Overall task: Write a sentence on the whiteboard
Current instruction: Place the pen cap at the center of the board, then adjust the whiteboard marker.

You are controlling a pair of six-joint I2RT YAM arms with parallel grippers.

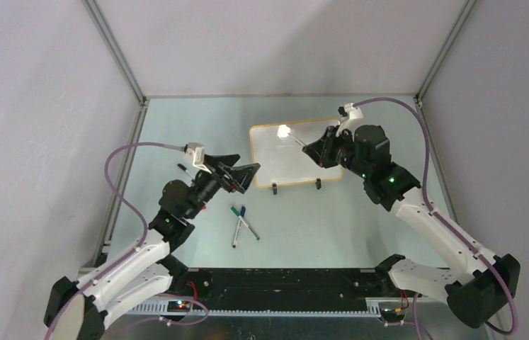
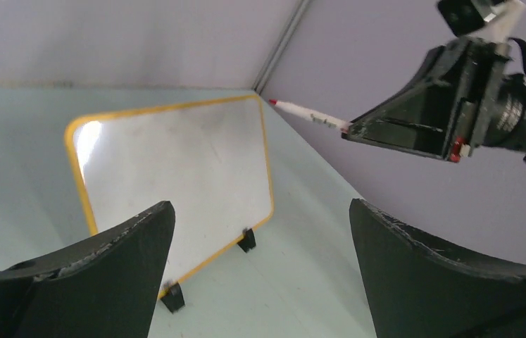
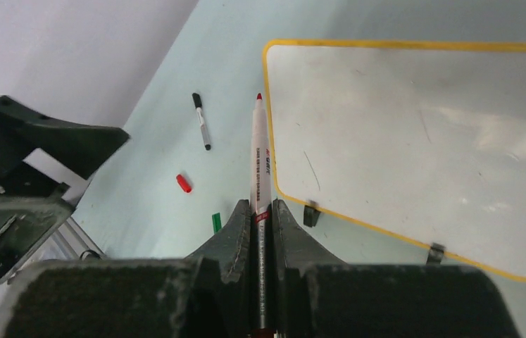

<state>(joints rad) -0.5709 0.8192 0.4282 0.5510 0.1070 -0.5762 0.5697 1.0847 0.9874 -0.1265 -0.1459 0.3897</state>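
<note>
The whiteboard (image 1: 282,161) stands tilted on two black clip feet at mid-table, its orange-framed face (image 3: 415,127) blank apart from faint smudges and glare; no sentence shows on it. My right gripper (image 3: 263,208) is shut on a white marker (image 3: 260,155) with an uncapped red tip. In the top view the marker (image 1: 297,140) slants over the board's upper part from the right gripper (image 1: 309,149). In the left wrist view its tip (image 2: 274,103) hangs in the air off the board (image 2: 175,162). My left gripper (image 1: 248,163) is wide open and holds nothing, just left of the board.
A red cap (image 3: 184,183) and a black marker (image 3: 201,121) lie left of the board. Green and blue markers (image 1: 243,221) lie crossed nearer the arm bases. Grey enclosure walls with metal posts close in the table on three sides.
</note>
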